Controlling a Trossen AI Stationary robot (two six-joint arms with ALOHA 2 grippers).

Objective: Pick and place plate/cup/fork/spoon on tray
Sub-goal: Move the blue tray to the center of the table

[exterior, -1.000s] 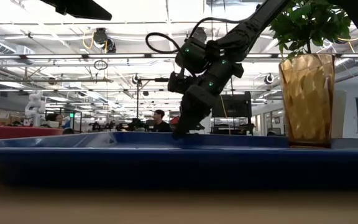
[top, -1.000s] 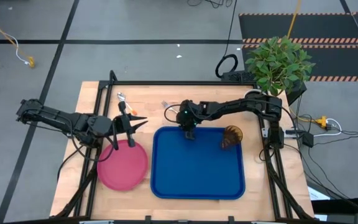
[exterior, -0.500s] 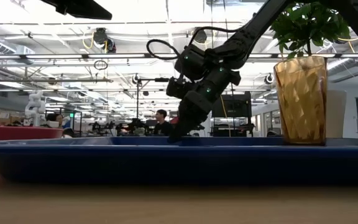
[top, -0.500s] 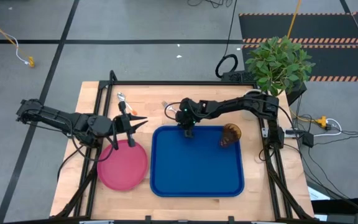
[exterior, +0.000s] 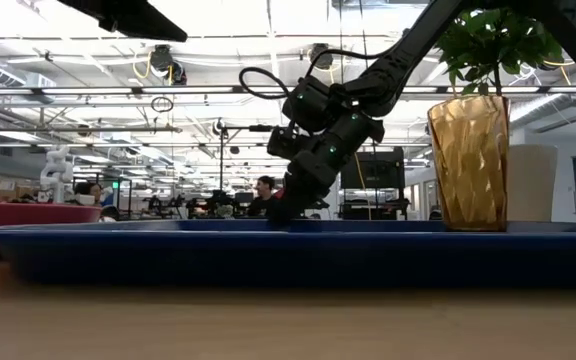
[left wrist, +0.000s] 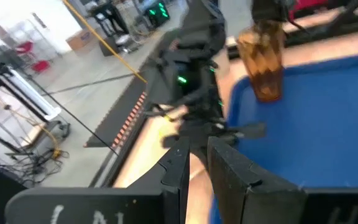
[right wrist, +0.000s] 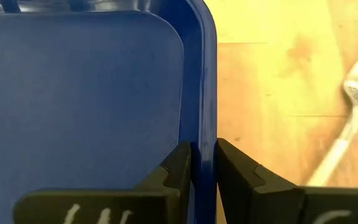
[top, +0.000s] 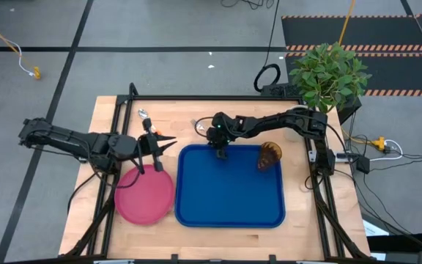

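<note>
At the far rim of the large blue rectangular plastic tray (top: 229,187), the right gripper (right wrist: 202,163) has its fingers clamped on the raised edge, while the left gripper (top: 152,150) hangs above the round flat pink-red plastic plate (top: 144,194) on the worktop (top: 299,220), whether its fingers are apart I cannot tell. A tug on that rim could, I judge, topple the ribbed translucent amber-brown plastic tumbler (top: 269,156) standing upright in the tray's far right corner, or the thin rim could slip free. The silver metal fork (right wrist: 347,127) lies outside the tray, just beyond that rim
</note>
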